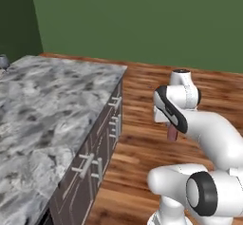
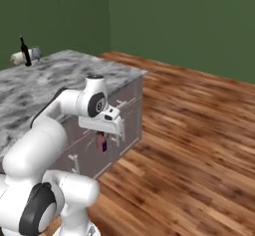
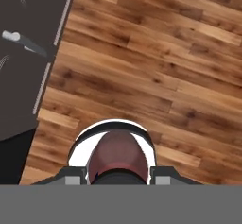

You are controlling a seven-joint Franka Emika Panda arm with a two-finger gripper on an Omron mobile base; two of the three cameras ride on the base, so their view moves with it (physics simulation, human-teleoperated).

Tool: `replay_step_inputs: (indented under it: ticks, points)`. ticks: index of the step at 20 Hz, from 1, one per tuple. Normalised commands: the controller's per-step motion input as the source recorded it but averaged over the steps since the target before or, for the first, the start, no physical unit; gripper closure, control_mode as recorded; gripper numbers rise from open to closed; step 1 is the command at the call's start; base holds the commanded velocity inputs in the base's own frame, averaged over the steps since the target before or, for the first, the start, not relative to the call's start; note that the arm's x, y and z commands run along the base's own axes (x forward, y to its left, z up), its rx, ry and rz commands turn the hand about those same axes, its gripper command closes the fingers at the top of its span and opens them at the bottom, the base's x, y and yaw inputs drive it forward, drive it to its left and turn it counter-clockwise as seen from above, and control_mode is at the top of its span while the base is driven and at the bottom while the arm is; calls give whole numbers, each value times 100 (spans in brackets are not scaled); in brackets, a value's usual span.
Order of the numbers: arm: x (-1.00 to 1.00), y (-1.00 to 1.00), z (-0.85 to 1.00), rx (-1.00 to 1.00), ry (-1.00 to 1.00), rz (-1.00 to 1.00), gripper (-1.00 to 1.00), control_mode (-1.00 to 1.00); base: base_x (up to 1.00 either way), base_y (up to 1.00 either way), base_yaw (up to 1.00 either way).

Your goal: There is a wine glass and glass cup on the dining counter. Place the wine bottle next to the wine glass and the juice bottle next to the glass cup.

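Between the fingers: gripper [image 3: 118, 178] closed on juice bottle [image 3: 116, 159].
Risk: bottle slipping, or striking dining counter [image 2: 60, 78] edge beside gripper.

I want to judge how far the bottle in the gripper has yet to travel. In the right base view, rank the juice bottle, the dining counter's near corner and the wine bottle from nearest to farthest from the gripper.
1. juice bottle: held in the gripper, beside the cabinet front.
2. dining counter corner: just above and right of the gripper.
3. wine bottle: upright at the counter's far left end.
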Motion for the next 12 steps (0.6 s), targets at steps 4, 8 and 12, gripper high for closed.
replay_step_inputs:
  ticks: [4,8,12]
  points:
    - [0,0,0,0,0,0,100,100,42,-34,-32]
    - [0,0,0,0,0,0,100,100,65,-31,-13]
    - [0,0,0,0,0,0,100,100,74,-28,-6]
